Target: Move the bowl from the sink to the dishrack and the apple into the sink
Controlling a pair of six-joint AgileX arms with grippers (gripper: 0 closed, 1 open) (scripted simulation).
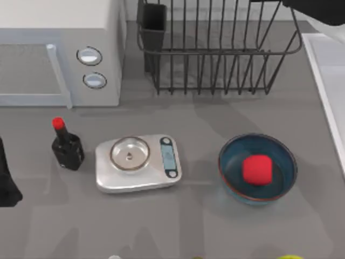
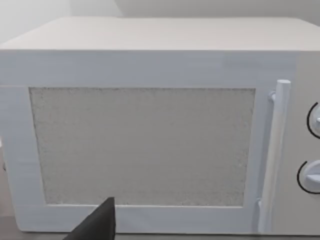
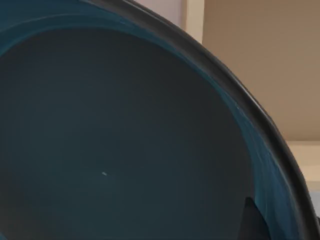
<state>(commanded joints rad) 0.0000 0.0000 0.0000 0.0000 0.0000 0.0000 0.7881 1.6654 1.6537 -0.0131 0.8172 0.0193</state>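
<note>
From above, my right arm [image 1: 318, 12] reaches over the dishrack [image 1: 215, 51]; the apple [image 1: 256, 169] sits in another bowl [image 1: 257, 168]. My right wrist view shows the bowl [image 3: 110, 140] close up; whether the fingers clasp it, I cannot tell. It could slip onto the prongs.

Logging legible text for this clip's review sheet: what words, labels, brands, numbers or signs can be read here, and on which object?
None can be read.
White microwave: its two round dials carry no visible marks.
Silver kitchen scale: its display strip shows nothing readable.
Small black bottle with red cap: no label visible.
Deep-blue glazed bowl holding the red apple, and the black wire dishrack: plain.
</note>
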